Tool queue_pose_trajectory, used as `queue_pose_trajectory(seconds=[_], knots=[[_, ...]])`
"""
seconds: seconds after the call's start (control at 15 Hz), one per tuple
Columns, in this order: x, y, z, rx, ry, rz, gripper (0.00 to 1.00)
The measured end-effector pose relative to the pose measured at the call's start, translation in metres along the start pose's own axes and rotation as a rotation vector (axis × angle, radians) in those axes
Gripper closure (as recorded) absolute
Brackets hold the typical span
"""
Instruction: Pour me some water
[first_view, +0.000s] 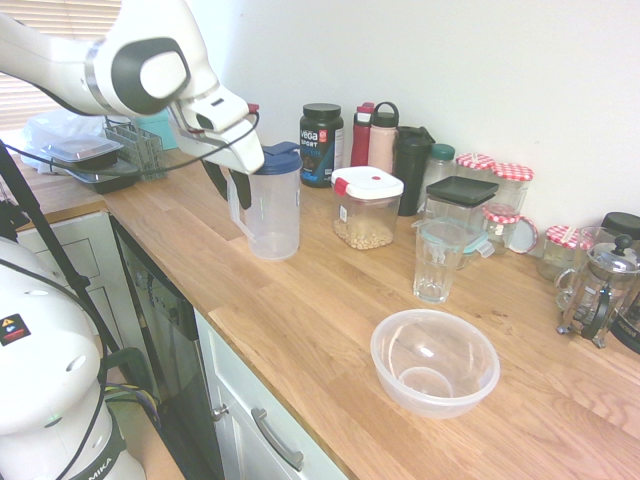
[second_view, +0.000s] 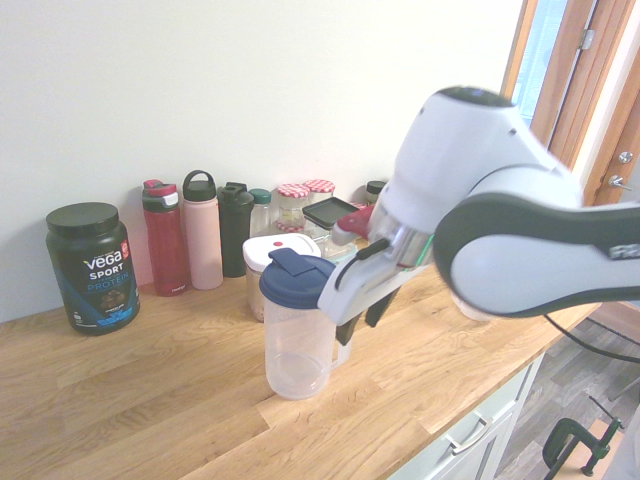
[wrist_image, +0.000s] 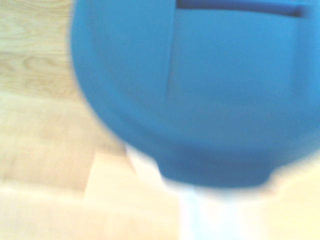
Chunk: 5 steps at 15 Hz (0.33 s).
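I have the white arm's two-finger gripper (second_view: 359, 334) open near the blue-lidded, clear plastic pitcher (first_view: 275, 218), upright on the wooden counter (first_view: 285, 330), its handle side facing the arm, presumably just let go after being held.

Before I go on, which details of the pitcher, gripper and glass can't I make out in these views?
- Water level in the pitcher: its cloudy wall blurs the contents in both exterior views.
- Pitcher handle: partly hidden behind the gripper fingers in the second exterior view; cut off by the wrist view's bottom edge.
- Glass: hidden behind the arm in the second exterior view.
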<state>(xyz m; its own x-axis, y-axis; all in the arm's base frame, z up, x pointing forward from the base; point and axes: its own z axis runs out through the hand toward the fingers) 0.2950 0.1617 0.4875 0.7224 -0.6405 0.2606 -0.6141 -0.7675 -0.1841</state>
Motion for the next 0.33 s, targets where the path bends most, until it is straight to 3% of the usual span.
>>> queue_pose_trajectory(seconds=[0.13, 0.33], knots=[[0.007, 0.027, -0.022, -0.044, -0.006, 0.04, 0.0], [0.042, 0.077, -0.01, -0.097, -0.022, 0.159, 0.0]])
